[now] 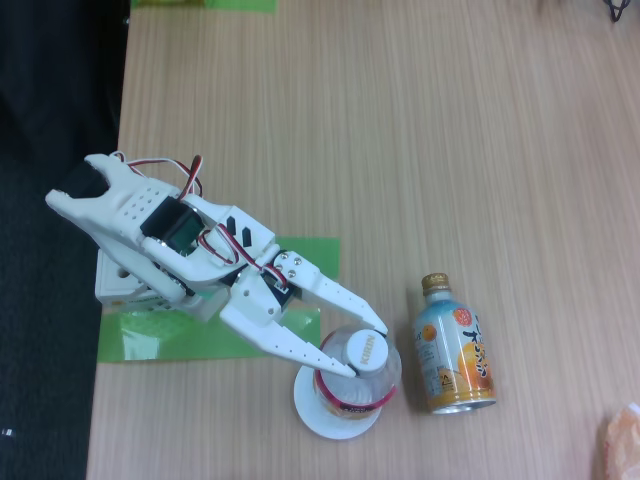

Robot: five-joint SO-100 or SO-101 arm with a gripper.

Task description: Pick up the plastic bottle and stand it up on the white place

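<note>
The plastic bottle (356, 398) stands upright on the white place (318, 418), a small round plate near the table's front. Seen from above, its white cap and red-pink label band show. My white gripper (362, 348) reaches in from the left. Its two fingers flank the cap and neck, one fingertip (378, 324) on the far side and the other on the near side, both pressed against the cap. The gripper looks shut on the bottle's top.
A short metal bottle-can (455, 348) with an orange and light-blue label lies just right of the bottle. Green tape strips (180, 338) sit under the arm's base at the table's left edge (108, 300). An orange object (622, 445) shows at the right corner.
</note>
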